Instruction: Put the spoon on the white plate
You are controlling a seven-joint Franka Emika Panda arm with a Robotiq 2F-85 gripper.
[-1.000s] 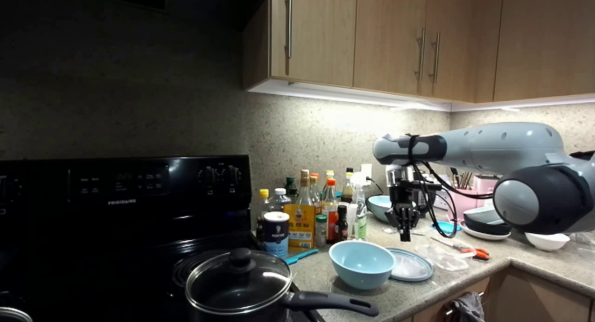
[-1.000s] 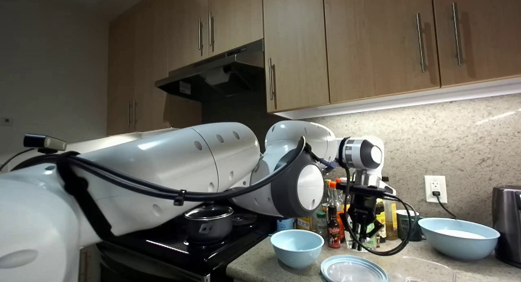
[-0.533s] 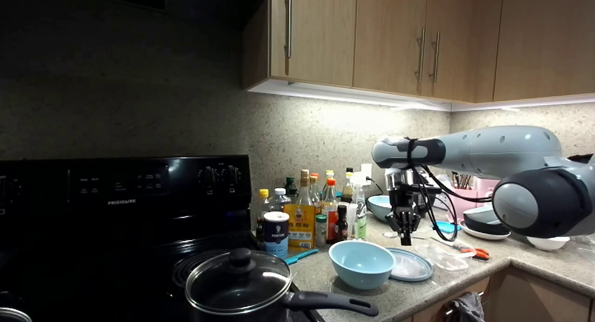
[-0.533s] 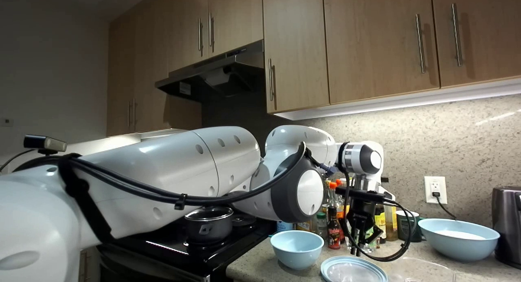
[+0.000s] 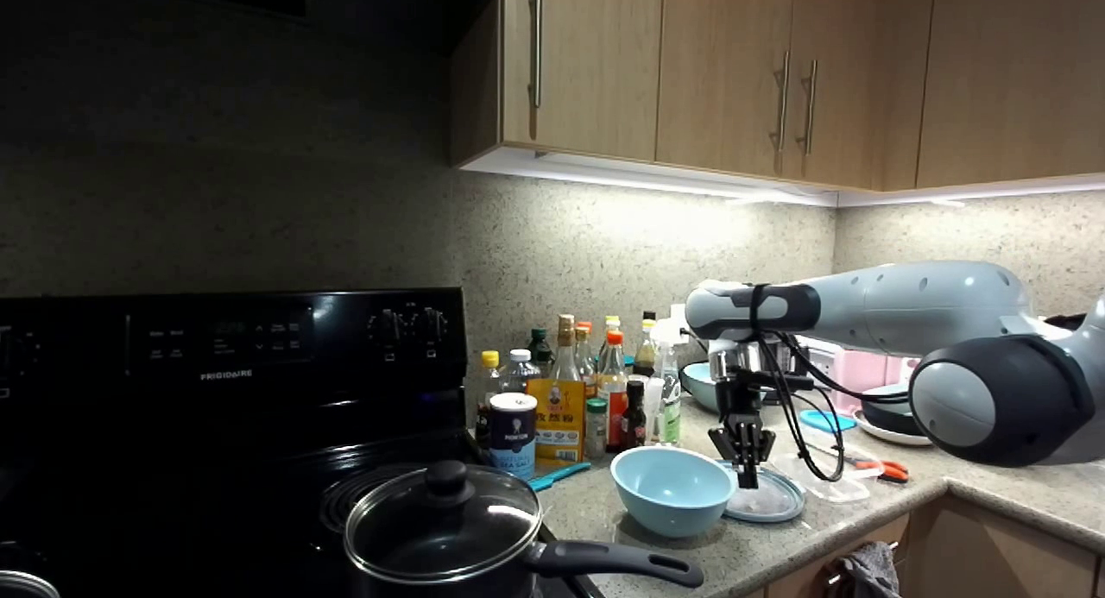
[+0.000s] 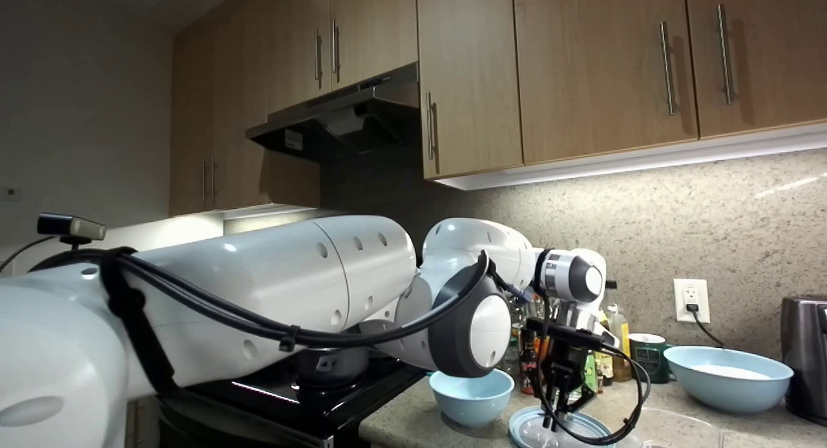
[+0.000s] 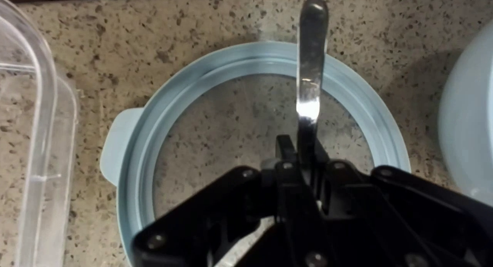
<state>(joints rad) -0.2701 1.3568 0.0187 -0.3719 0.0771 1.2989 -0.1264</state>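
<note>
The gripper stands with its fingers nearly together, clamped on the handle of the metal spoon. Spoon position: over the round, flat plate with light blue rim and clear centre; I cannot tell whether the two touch. In the wrist view the handle crosses the rim. A light blue bowl sits just beside. Legible markings: the stove, FRIGIDAIRE; the salt can, SEA SALT; the yellow packet, 孜然粉. Smaller print is illegible.
</note>
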